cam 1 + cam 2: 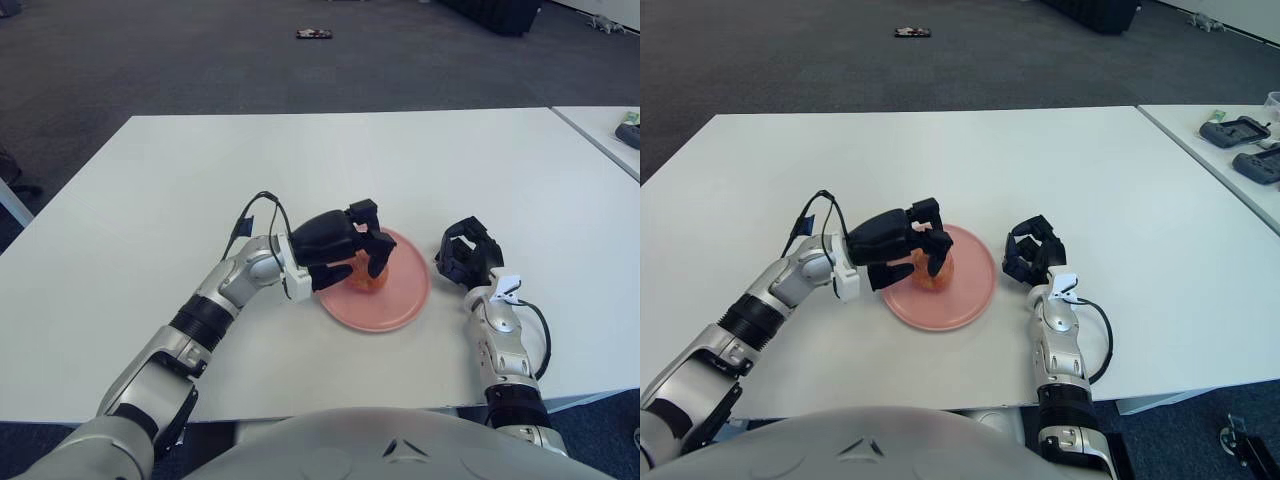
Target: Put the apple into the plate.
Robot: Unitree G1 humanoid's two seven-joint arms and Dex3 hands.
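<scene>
White tabletop carries the pink plate near its front edge. Left hand curls its fingers around the apple, over the plate.

From the right eye, the right hand shows just right of the plate, fingers curled, empty.

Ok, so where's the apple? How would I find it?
Look at the big white table, then find the round pink plate near its front edge. The apple sits on the plate's left part, under the fingers of the robot's left hand. It's the only small orange-red round thing; the right hand shows right of the plate.
</scene>
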